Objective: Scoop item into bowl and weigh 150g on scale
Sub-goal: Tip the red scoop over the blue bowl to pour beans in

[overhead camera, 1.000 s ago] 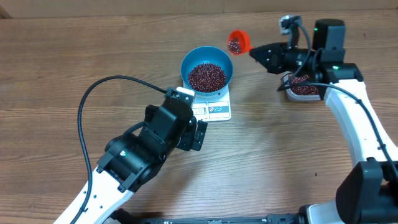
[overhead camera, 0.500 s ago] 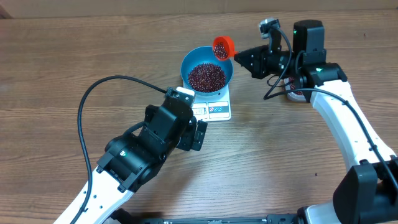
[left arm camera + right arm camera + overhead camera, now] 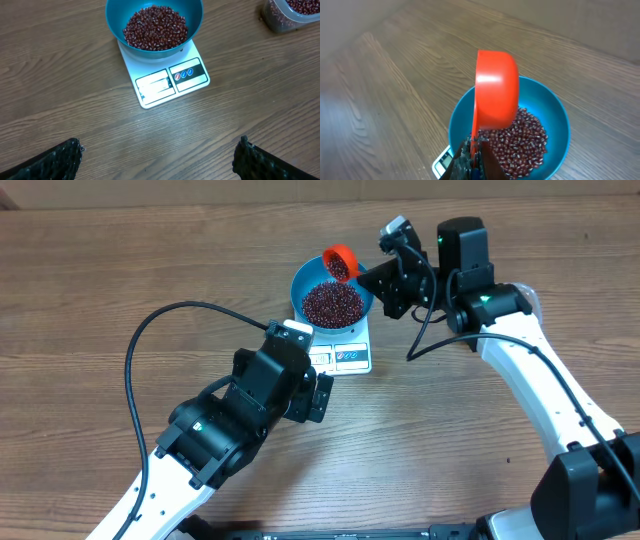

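We see our right hand point(image 3: 472, 152) clamped tight on the thin handle of an orange scoop point(image 3: 495, 92). The scoop hangs tipped on its side over the far rim of the blue bowl point(image 3: 114, 17), with its rounded back to the wrist camera, so we cannot see what is inside it. The bowl stands on the white scale point(image 3: 165, 82) near the middle of the wooden desk point(image 3: 60, 95) and covers most of the platform. Only the front strip with the display and label panels shows, and we cannot read the display. The maroon beans point(image 3: 155, 27) lie in a heap in the bowl. More beans fill a clear tub point(image 3: 280, 20) off to the right, apart from the scale. Our left hand point(image 3: 159, 145) hovers above the desk just in front of the scale. Its fingers are spread wide apart and it holds nothing.
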You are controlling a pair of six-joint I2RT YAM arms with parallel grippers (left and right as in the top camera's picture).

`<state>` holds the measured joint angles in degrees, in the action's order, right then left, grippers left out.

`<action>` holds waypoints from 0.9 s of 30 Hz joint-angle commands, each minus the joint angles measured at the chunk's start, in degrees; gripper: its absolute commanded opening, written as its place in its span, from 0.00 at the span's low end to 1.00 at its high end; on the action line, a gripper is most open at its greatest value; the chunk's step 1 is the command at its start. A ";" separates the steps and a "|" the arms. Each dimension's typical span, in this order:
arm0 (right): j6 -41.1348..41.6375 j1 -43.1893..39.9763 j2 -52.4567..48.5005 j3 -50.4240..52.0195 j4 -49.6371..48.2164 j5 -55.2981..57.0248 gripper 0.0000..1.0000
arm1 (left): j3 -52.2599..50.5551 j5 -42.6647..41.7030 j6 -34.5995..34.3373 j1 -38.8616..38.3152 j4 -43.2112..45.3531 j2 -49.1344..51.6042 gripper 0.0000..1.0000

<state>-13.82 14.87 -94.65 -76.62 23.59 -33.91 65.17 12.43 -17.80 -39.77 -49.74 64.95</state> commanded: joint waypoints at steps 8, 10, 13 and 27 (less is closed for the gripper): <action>-1.49 0.02 1.09 -0.31 -0.35 1.97 0.04 | -0.09 -0.26 1.07 0.02 0.24 0.31 1.00; -1.46 0.02 1.09 -0.31 -0.37 1.97 0.04 | -0.09 -0.26 1.07 0.02 0.24 0.31 1.00; -1.46 0.02 1.09 -0.31 -0.35 1.97 0.04 | -0.09 -0.26 1.07 0.02 0.24 0.31 1.00; -1.44 0.02 1.09 -0.31 0.79 1.92 0.04 | -0.09 -0.26 1.07 0.02 0.24 0.31 0.99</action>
<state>-15.03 14.87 -94.65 -76.64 24.64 -32.14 65.17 12.45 -17.80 -39.77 -49.74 64.95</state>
